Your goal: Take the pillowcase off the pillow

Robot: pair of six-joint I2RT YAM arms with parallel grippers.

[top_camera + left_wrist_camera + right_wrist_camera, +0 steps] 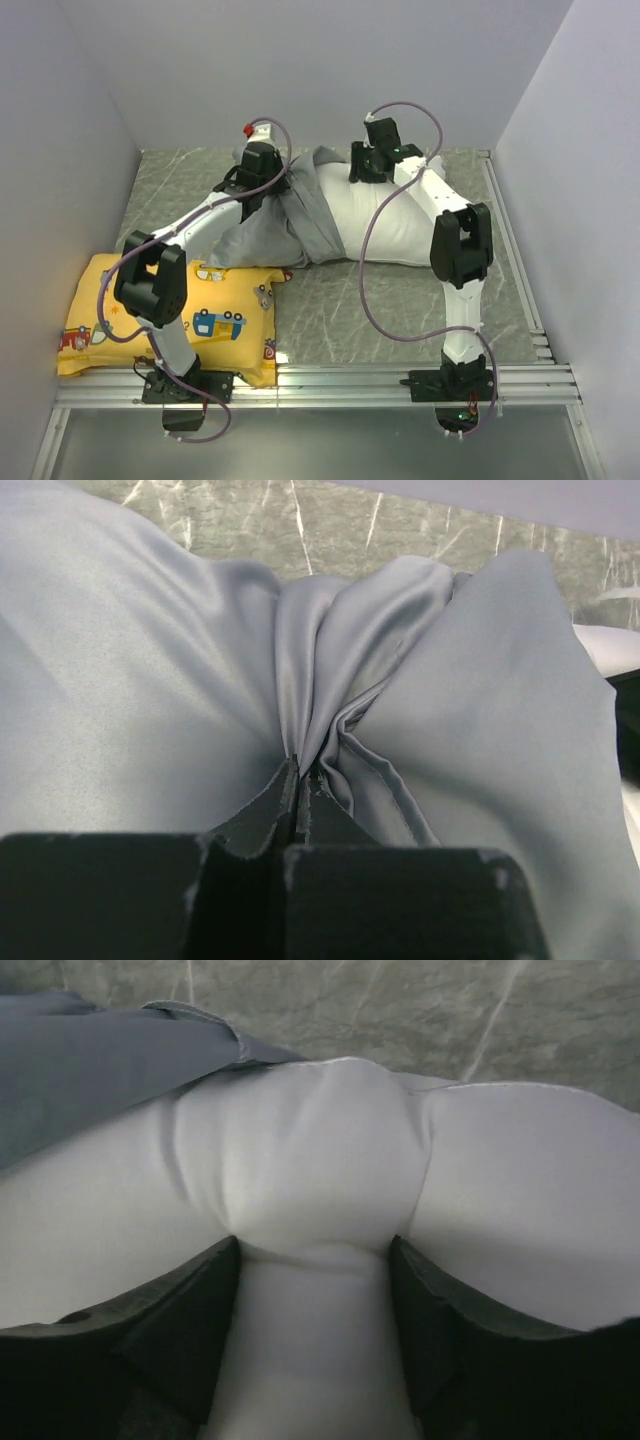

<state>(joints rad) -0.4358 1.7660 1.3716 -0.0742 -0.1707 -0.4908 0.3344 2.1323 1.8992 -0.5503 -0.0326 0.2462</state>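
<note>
The silver-grey pillowcase (285, 225) lies bunched at the left end of the white pillow (385, 225), which is mostly bare at the middle back of the table. My left gripper (262, 195) is shut on a gathered fold of the pillowcase (330, 670); its jaws (298, 770) pinch the cloth tight. My right gripper (372, 172) presses into the pillow's far edge, jaws apart with a thick bulge of white pillow (310, 1190) squeezed between them (313, 1250). A strip of grey pillowcase (100, 1060) shows at the upper left of the right wrist view.
A yellow cartoon-vehicle cushion (215, 320) lies at the front left, partly under my left arm. The grey marbled table (400, 310) is walled by white panels on three sides. A metal rail (330, 385) runs along the near edge.
</note>
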